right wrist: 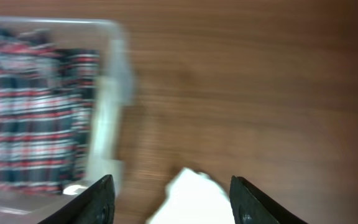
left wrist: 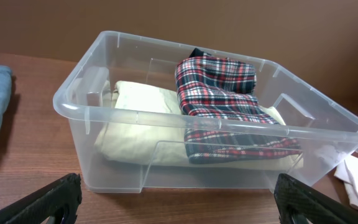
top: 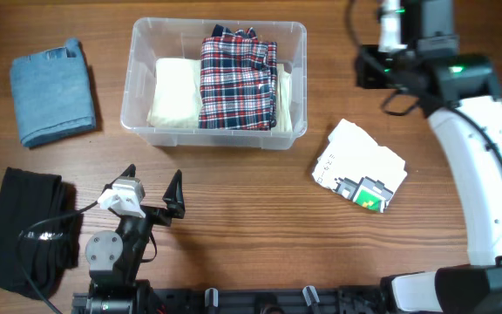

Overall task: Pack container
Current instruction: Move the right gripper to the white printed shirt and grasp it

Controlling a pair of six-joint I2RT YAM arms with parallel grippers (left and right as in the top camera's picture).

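Overhead: we see the container (top: 219,24) at the table's (top: 251,227) far centre, holding a cream cloth (top: 174,92) with a plaid garment (top: 238,83) partly over it. Left wrist: the left fingers (left wrist: 48,200) are spread apart before its near wall. Right wrist: the right fingers (right wrist: 101,200), also apart, hang over a white garment (right wrist: 188,199). We advise pinching a fold there and lifting it clear of the rim.

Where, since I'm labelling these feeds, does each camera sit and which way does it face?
Overhead: above the table, looking straight down; left arm, right arm show.
Left wrist: low, facing the container side-on; left gripper open at bottom.
Right wrist: high, facing down, blurred; right gripper open at bottom.
Shared: container with plaid cloth.
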